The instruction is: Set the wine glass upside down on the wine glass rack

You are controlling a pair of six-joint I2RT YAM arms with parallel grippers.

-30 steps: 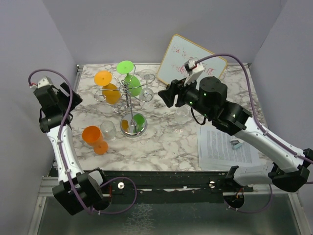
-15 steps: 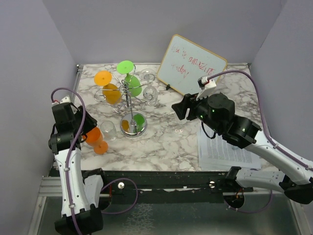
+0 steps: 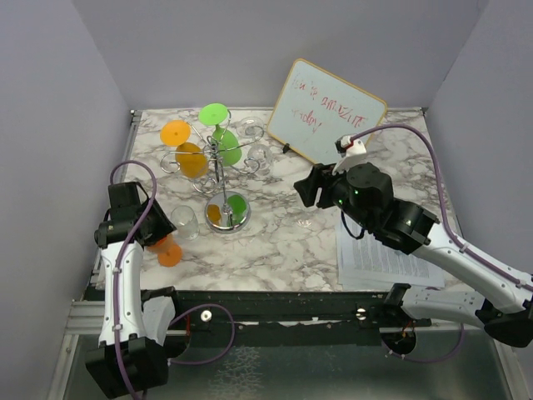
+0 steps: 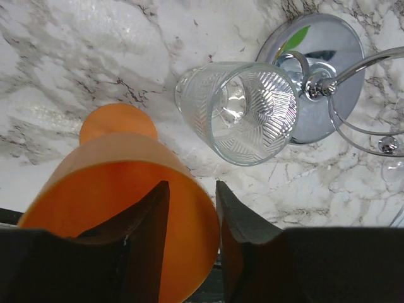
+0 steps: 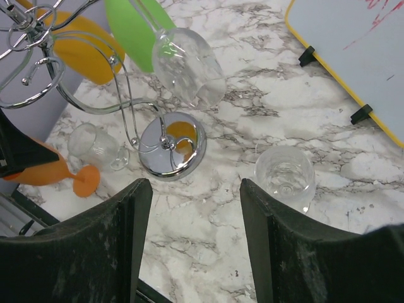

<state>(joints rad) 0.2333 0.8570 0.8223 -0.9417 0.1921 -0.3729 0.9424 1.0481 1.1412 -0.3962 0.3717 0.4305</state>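
Note:
An orange wine glass stands upright on the marble. My left gripper straddles the rim of its bowl. One finger is inside the bowl and the other outside against the rim, with a gap still between the jaws. In the top view the left gripper sits over the bowl. The wine glass rack stands mid-table on its chrome base, with an orange, a green and a clear glass hanging from it. My right gripper hovers open and empty to the rack's right.
A clear ribbed glass stands between the orange glass and the rack base. A clear wine glass stands upright below my right gripper. A whiteboard leans at the back right. A printed sheet lies at the front right.
My left arm has swung in from the far left and come down onto the orange glass, its jaws narrowing around the rim. My right arm has drawn back from the rack.

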